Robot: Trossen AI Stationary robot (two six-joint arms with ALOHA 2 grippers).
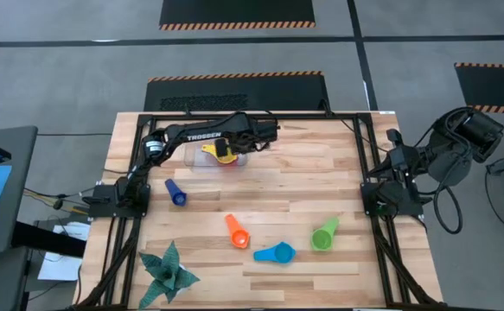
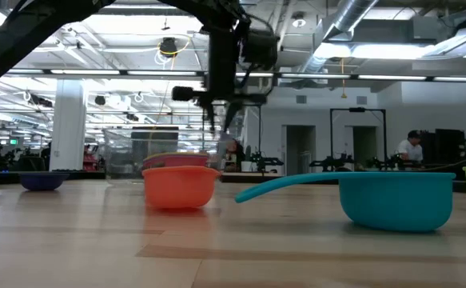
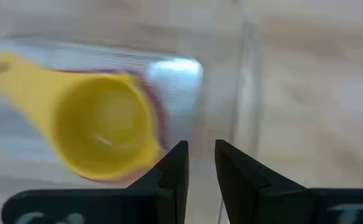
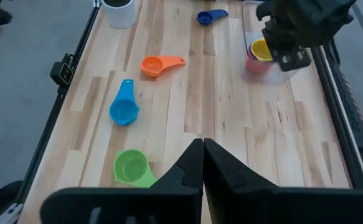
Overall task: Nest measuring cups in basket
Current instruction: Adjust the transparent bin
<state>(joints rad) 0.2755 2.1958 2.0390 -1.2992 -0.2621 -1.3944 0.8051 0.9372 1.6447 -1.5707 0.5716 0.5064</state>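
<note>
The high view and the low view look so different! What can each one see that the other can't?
Only the high view shows the green round plastic measuring cup, whole, the teal spiky paper plant and the parked right gripper. Only the low view shows the room behind, with a person. Both show the orange cup, light blue cup, dark blue cup and the left gripper over the clear plastic basket.
</note>
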